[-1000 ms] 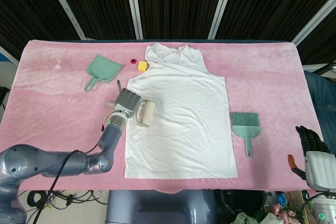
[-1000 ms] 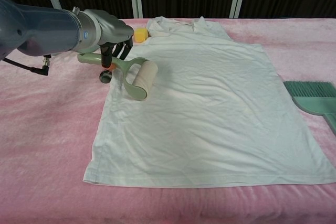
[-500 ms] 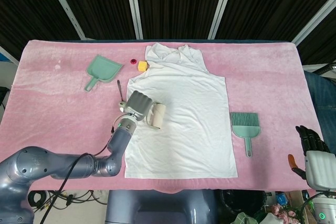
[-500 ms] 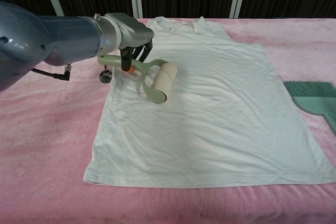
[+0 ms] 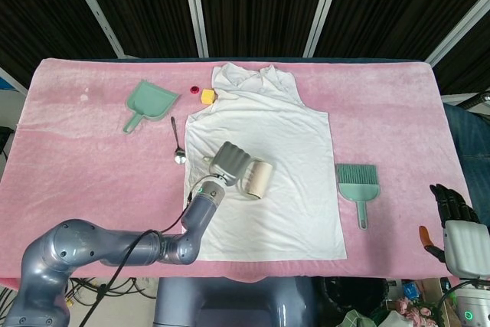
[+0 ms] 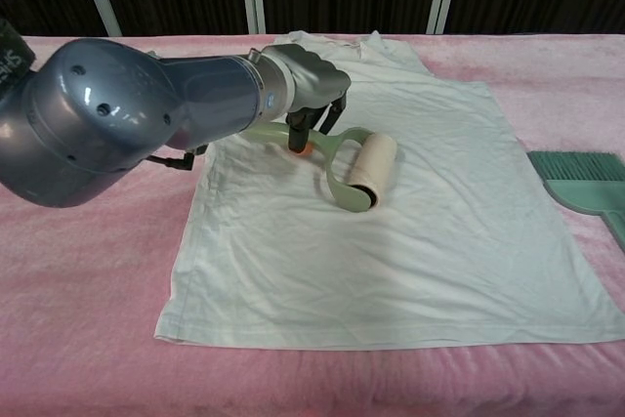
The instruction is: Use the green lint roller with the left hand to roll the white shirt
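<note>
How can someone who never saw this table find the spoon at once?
Start at the white shirt in the middle of the pink table. Just left of its left edge lies the spoon, below the green dustpan. It is the only thin, shiny metal thing there.

Lint roller point(image 6: 356, 168) handle partly hidden under left hand point(image 6: 311, 80); curved frame and drum show. Left arm bulk in chest view blocks table point(image 6: 88, 271) and shirt point(image 6: 391, 241) edge behind it. Small brush point(image 6: 583, 181) cut by right edge of chest view, handle out of frame. Right hand point(image 5: 453, 206) low at right edge of head view, fingers dark, posture unclear. Small red thing point(image 5: 194, 89) and yellow thing point(image 5: 207, 96) by shirt collar too small to identify.
</note>
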